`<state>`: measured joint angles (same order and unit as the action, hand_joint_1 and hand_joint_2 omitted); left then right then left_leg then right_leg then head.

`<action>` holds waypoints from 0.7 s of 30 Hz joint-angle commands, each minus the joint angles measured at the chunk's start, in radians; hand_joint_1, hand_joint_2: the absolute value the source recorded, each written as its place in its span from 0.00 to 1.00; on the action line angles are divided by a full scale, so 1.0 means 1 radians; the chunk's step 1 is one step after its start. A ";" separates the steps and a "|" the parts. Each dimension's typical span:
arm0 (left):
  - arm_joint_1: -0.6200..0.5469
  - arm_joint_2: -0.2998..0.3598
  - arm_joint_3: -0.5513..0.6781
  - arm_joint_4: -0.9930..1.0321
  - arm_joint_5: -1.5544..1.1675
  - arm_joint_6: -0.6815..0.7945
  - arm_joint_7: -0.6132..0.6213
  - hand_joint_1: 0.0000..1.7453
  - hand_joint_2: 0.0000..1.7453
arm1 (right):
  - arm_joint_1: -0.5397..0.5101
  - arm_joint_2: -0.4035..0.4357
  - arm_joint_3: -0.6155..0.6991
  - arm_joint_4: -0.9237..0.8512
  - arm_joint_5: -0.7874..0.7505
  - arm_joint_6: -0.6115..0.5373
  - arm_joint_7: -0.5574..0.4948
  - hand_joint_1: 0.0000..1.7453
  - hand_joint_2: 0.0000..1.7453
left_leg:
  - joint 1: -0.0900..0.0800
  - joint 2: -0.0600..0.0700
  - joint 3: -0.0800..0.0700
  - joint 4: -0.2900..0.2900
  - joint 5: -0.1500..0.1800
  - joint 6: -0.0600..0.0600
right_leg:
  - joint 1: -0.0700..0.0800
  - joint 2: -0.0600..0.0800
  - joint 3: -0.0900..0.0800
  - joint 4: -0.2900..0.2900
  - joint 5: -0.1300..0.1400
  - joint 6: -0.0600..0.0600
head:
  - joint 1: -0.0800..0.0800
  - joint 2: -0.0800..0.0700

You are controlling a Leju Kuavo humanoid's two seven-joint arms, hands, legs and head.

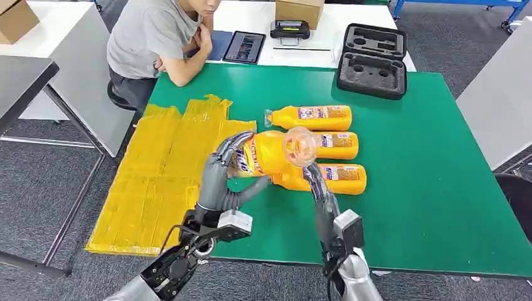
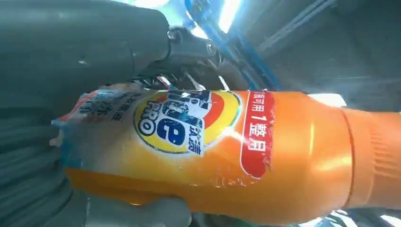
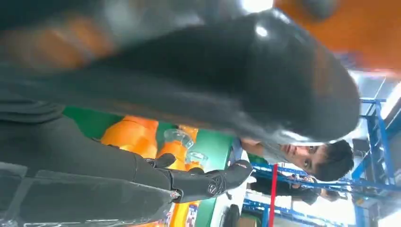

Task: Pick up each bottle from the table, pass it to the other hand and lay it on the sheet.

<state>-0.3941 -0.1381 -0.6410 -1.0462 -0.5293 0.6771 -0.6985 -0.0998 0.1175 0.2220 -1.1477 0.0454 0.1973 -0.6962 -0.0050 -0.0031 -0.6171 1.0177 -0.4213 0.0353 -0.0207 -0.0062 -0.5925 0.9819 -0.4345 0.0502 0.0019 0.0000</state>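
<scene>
My left hand (image 1: 221,170) grips an orange detergent bottle (image 1: 266,153) around its labelled body and holds it above the green table (image 1: 414,188), its clear cap (image 1: 300,145) toward me. In the left wrist view the bottle (image 2: 213,151) lies across that hand (image 2: 90,47). My right hand (image 1: 317,188) reaches up just under the bottle's neck. In the right wrist view nothing lies between its thumb (image 3: 236,80) and straight fingers (image 3: 208,182). Three more orange bottles (image 1: 317,117) (image 1: 339,145) (image 1: 335,177) lie side by side on the table. The yellow sheet (image 1: 163,169) is to the left.
A person (image 1: 157,37) sits leaning on the table's far left corner. A black foam case (image 1: 372,59) stands at the far right of the table. Behind on a white table are a tablet (image 1: 244,47) and a cardboard box (image 1: 299,9).
</scene>
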 commanded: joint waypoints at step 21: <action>-0.117 0.078 0.175 0.348 -1.041 0.021 0.879 1.00 1.00 | 0.086 -0.012 0.000 -0.159 0.030 0.031 0.022 0.00 0.00 | 0.002 0.000 0.006 -0.001 -0.002 -0.003 | 0.002 0.000 0.008 -0.002 -0.002 -0.003 | 0.000 0.000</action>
<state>-0.3996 -0.1591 -0.2506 -0.8729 -1.5598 0.6790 -0.0576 -0.0008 0.1175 0.2201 -1.3279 0.0774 0.2262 -0.6737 -0.0049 -0.0032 -0.6174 1.0176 -0.4212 0.0353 -0.0207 -0.0064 -0.5924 0.9820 -0.4345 0.0501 0.0023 0.0000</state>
